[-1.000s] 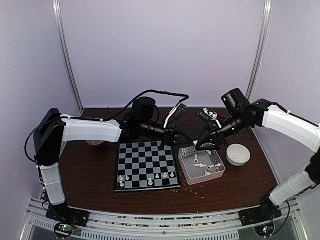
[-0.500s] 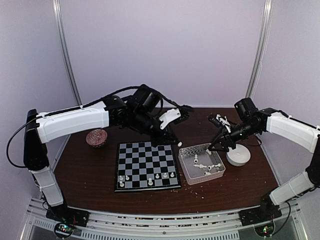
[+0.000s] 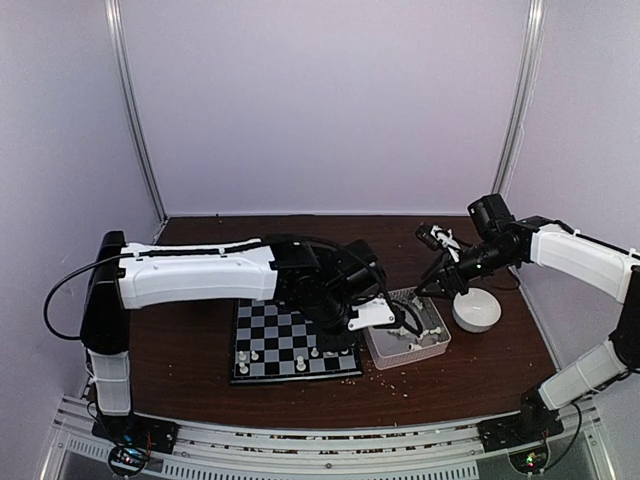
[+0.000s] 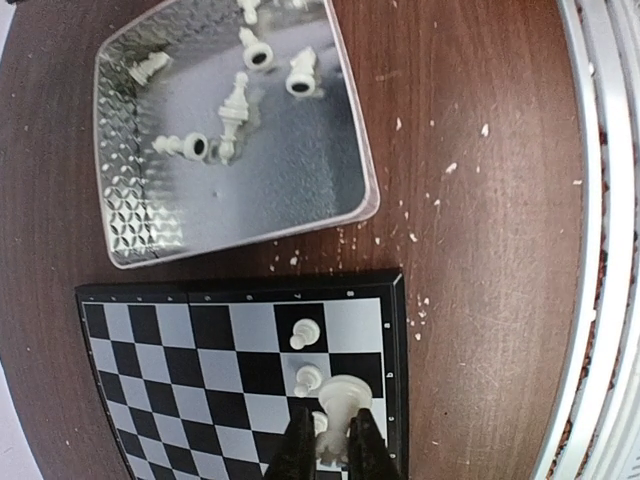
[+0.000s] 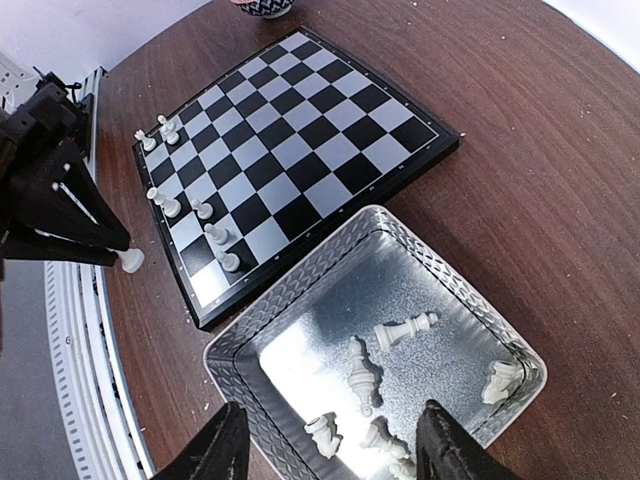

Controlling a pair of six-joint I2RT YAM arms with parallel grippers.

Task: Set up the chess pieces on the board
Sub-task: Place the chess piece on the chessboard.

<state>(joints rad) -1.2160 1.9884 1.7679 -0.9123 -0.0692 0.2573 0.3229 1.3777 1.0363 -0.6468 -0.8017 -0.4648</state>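
Pinching a tiny white plastic chess piece (image 4: 343, 400), the left fingers (image 4: 298, 452) had swung over the black-and-grey checked board (image 4: 200, 345) at its five o'clock corner for placing; the right fingers (image 5: 225, 450) were spread.

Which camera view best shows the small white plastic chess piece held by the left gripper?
The left wrist view: the small white plastic chess piece appears large, clamped in the left gripper. The right wrist view shows it tiny, from the side; in the top view it cannot be made out.

A dark brown wooden table (image 3: 490, 365) stands inside pale purple walls (image 3: 330, 100), with two thin silver poles (image 3: 136, 110) going up in the back corners.
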